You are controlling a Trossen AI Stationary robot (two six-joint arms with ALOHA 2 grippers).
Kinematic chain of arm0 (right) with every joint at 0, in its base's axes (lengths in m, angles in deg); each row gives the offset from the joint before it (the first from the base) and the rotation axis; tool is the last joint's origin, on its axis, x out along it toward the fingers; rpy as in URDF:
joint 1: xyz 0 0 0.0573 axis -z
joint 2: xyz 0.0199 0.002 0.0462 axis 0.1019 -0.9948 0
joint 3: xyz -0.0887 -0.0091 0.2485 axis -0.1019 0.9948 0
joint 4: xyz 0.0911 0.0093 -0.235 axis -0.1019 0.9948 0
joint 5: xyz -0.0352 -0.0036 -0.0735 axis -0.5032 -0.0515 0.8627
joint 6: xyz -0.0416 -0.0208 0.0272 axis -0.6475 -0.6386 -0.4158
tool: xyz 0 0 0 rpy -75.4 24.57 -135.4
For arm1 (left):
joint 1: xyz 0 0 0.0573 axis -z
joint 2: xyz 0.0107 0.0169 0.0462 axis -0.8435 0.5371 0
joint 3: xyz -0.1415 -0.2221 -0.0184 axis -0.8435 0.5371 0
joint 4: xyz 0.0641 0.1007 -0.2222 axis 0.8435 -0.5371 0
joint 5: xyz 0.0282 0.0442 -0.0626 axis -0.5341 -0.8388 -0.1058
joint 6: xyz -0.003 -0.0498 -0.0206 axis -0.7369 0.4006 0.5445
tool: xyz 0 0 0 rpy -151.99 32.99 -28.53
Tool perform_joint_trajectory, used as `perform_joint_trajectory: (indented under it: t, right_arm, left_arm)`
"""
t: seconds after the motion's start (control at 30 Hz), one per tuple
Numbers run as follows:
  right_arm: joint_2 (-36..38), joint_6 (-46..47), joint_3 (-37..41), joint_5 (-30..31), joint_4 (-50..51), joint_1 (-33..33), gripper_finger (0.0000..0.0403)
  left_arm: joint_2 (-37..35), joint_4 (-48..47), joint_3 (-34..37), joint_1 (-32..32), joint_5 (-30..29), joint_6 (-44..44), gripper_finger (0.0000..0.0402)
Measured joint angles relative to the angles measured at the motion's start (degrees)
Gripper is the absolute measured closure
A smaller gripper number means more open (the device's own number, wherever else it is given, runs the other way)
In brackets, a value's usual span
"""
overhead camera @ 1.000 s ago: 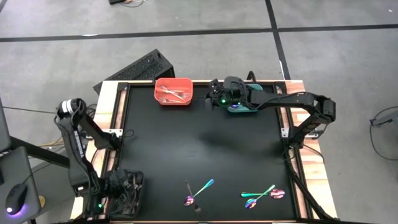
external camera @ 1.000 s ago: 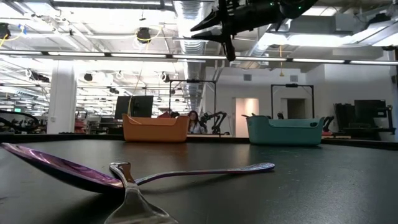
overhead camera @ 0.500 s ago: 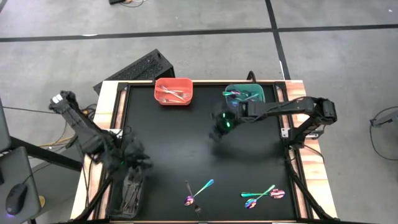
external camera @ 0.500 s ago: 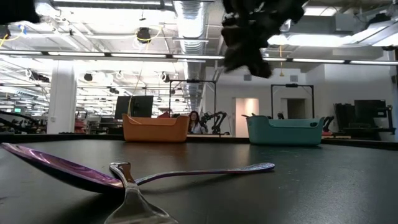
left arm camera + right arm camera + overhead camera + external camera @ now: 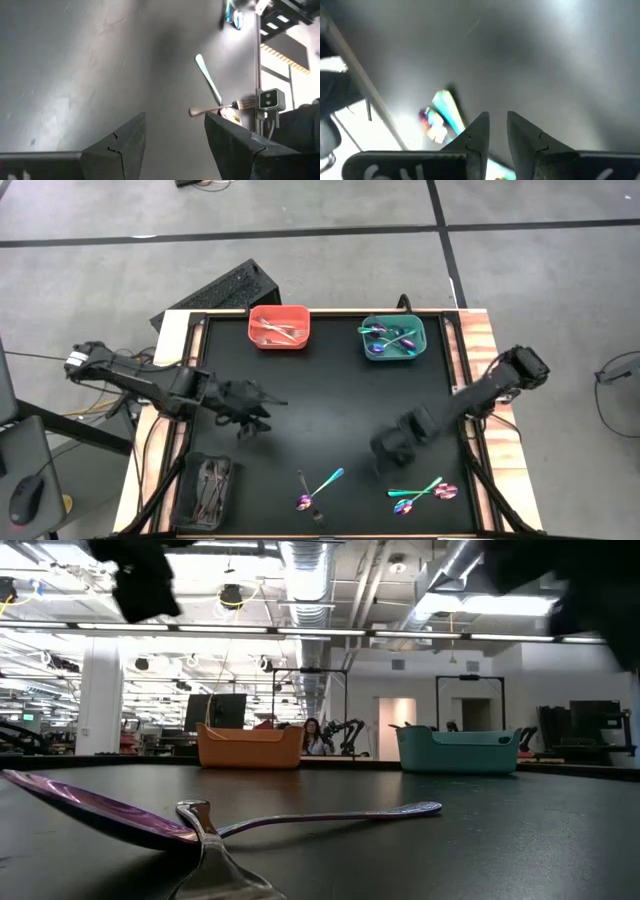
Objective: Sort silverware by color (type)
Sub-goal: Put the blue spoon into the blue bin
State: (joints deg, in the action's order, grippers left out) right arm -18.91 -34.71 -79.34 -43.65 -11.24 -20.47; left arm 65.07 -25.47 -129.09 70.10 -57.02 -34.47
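Note:
My left gripper hangs open over the table's left middle, holding nothing. My right gripper hovers right of centre with a narrow gap between its fingers, above and short of a teal-handled utensil. A teal-handled spoon lies flat on the mat beside a dark fork; both also show in the left wrist view. Farther right lie two or three more teal and purple pieces. In the low view, a purple spoon and a fork lie flat in front.
A red bin with silver pieces and a teal bin with iridescent spoons stand at the far edge. A black bin of dark cutlery sits at the near left corner. The mat's middle is bare. A black box lies beyond the table.
My right gripper has left the teal bin and swept toward the near edge, ending close to the right-hand group of cutlery. My left gripper has risen from the black bin at the near left corner and moved toward the table's middle. The cutlery on the mat has stayed put.

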Motion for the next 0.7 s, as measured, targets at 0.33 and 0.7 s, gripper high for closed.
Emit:
perform_joint_trajectory:
  t: [0.33,0.7]
  right_arm:
    - [-0.72,14.05,0.00,4.63,-1.16,-20.08,0.0316]
    - [-3.21,25.17,2.18,7.56,-2.21,-29.03,0.0316]
  left_arm:
    - [5.61,10.38,0.19,-9.22,11.39,-9.05,0.0213]
    - [7.50,15.25,0.19,-11.09,4.52,-9.00,0.0214]
